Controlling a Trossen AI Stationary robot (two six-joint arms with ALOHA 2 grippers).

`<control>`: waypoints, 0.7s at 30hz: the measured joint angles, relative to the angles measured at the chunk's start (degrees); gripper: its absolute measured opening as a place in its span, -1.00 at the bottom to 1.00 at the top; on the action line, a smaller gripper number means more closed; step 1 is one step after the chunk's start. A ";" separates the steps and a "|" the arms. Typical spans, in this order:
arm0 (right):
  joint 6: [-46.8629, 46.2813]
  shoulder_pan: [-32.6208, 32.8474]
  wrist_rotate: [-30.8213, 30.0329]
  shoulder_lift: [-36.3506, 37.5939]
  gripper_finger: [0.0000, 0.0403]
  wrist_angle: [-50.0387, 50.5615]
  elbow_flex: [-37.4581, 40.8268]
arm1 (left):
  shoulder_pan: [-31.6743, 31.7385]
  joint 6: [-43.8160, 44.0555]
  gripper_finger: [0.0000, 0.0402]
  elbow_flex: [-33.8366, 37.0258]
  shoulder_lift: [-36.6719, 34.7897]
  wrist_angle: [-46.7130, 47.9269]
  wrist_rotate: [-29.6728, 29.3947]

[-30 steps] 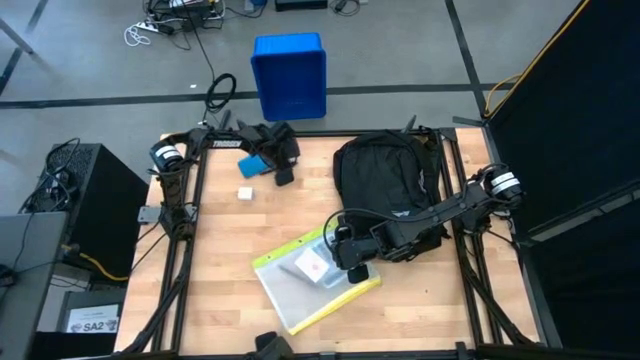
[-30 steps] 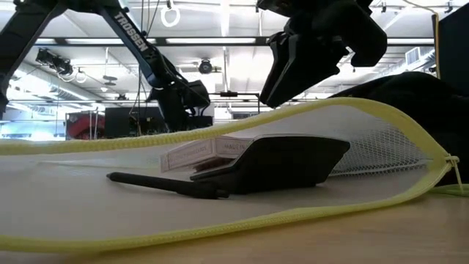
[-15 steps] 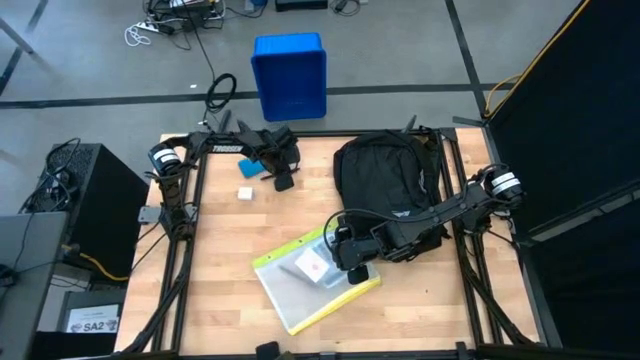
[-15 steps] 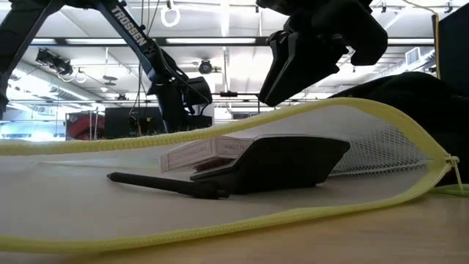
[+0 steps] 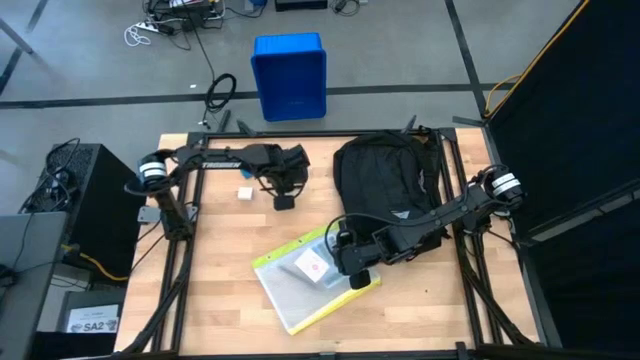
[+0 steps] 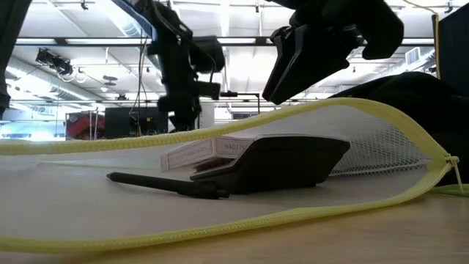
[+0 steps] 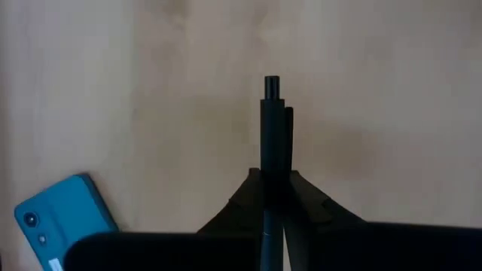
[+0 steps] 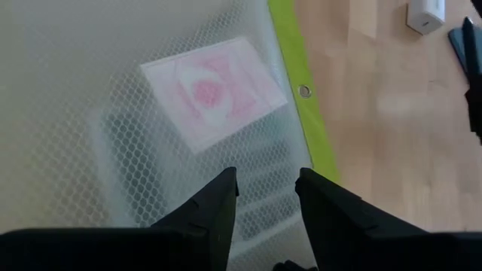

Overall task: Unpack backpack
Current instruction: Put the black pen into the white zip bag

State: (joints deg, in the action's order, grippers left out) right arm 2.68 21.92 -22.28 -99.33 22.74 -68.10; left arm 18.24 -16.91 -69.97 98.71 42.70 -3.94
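my left gripper pinched on a pen, clearing it away | right gripper part-open, empty, over mesh pouch | backpack beside

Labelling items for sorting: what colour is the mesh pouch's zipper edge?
Yellow-green, around a translucent white mesh pouch; clearest in the low view.

You are looking at two dark, matte arms of slim tubular links. The left arm carries white TROSSEN lettering along its link, well back from its fingers. Each base ends in a round white-and-black cap. The right arm's fingers are black, wedge-shaped and smooth-faced.
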 joint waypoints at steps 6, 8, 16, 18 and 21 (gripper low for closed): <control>0.41 0.14 -0.05 0.02 -0.45 0.12 0.00 | -6.25 3.36 -1.00 -1.95 -4.47 4.69 -1.42; 0.97 0.14 -0.26 0.02 -0.45 0.47 0.00 | -8.73 5.47 -1.00 -1.92 -5.49 5.88 -1.29; -0.04 -1.24 -10.34 0.04 -0.48 -0.33 -0.02 | -18.84 13.15 -1.00 -1.91 -6.72 5.91 0.15; 0.45 -1.51 -10.32 0.04 -0.48 -2.09 -0.02 | -20.82 14.87 -1.00 -1.92 -6.73 4.80 0.16; 1.72 -1.66 -10.07 0.04 -0.48 -8.14 -0.04 | -22.66 16.65 -1.00 -1.92 -6.75 1.15 0.13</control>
State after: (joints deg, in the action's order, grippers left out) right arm 4.39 20.26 -32.35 -99.29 14.60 -68.13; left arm -4.41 -0.26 -71.90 91.96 43.85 -3.81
